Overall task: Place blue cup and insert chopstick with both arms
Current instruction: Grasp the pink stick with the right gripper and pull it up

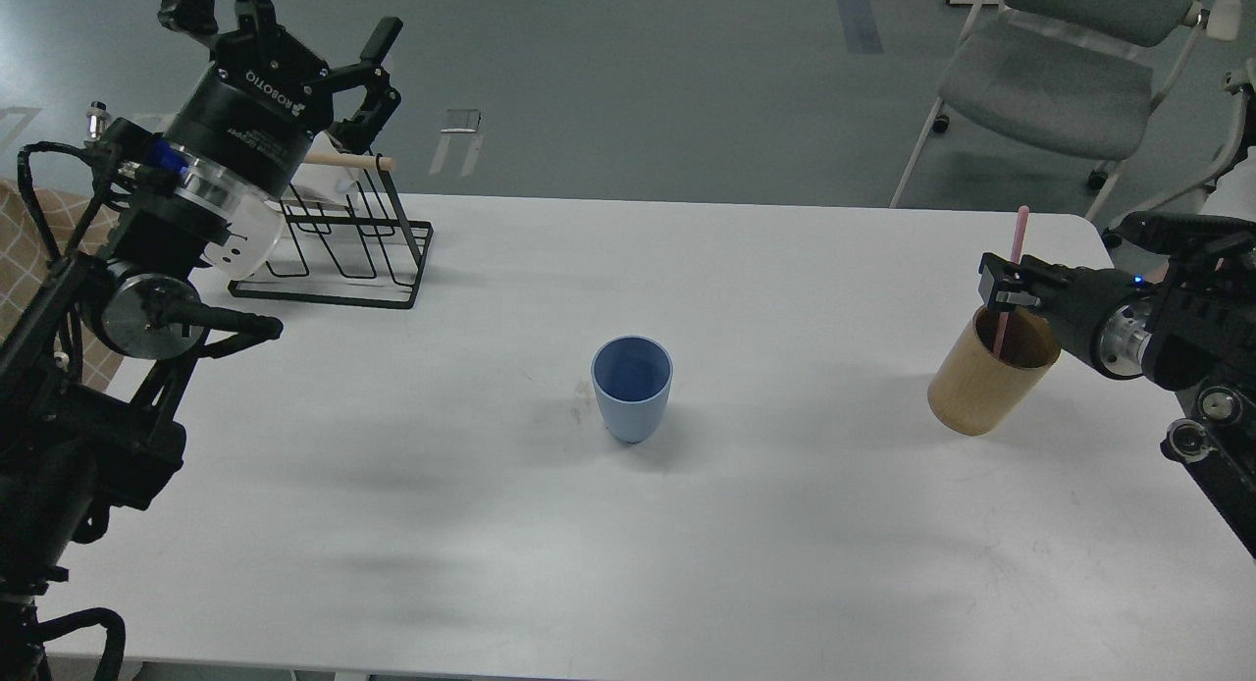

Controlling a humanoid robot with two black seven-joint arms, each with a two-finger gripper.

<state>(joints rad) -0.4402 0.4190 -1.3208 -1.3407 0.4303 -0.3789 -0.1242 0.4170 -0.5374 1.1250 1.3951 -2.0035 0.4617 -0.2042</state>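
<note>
The blue cup (632, 387) stands upright and empty in the middle of the white table (785, 544). The pink chopstick (1019, 232) stands tilted in a tan wooden cup (984, 392) at the right. My right gripper (1001, 287) reaches in from the right at the stick, just above the wooden cup's rim. Its dark fingers lie around the stick, and I cannot tell if they are clamped on it. My left gripper (294, 19) is raised at the far left above the rack, open and empty, far from the blue cup.
A black wire rack (339, 254) topped by a wooden rod stands at the table's back left. A white smiley-face mug (240, 247) sits beside it, partly behind my left arm. A grey chair (1060, 82) stands beyond the far right corner.
</note>
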